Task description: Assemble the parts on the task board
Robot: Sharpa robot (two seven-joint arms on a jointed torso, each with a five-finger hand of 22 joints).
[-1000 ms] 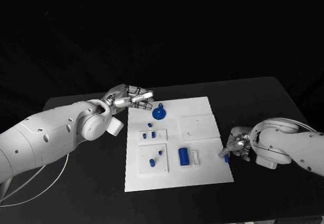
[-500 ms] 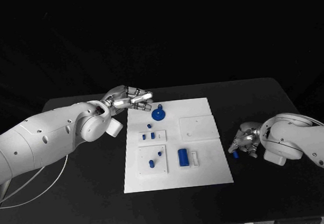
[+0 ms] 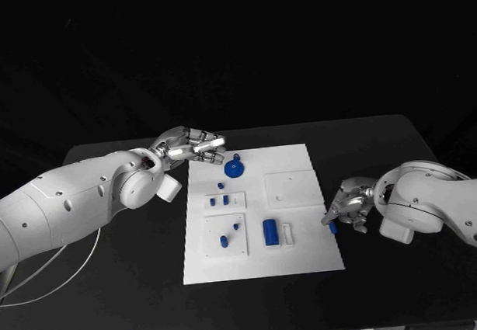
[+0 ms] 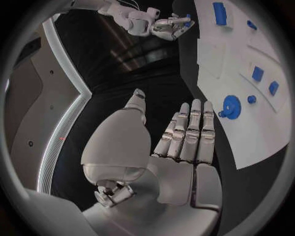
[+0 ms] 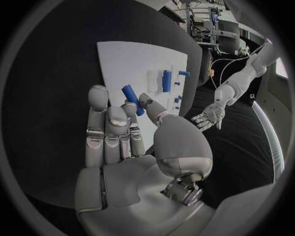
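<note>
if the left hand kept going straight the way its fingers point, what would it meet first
Probably the task board, past the round blue part near its far edge. The left hand, open, points its fingers past that part in the left wrist view, though height above the board is unclear.

Robotics lab, test-bench setup: black table [image 3: 115, 300] against a black backdrop, white task board [image 3: 294, 160] laid out mid-table, loose cable [image 3: 46, 271] hanging off the table's left edge, cluttered equipment rack [image 5: 209, 24] behind in the right wrist view.

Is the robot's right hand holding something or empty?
Holding: the right hand pinches a small blue part between thumb and fingers, beside the task board.
</note>
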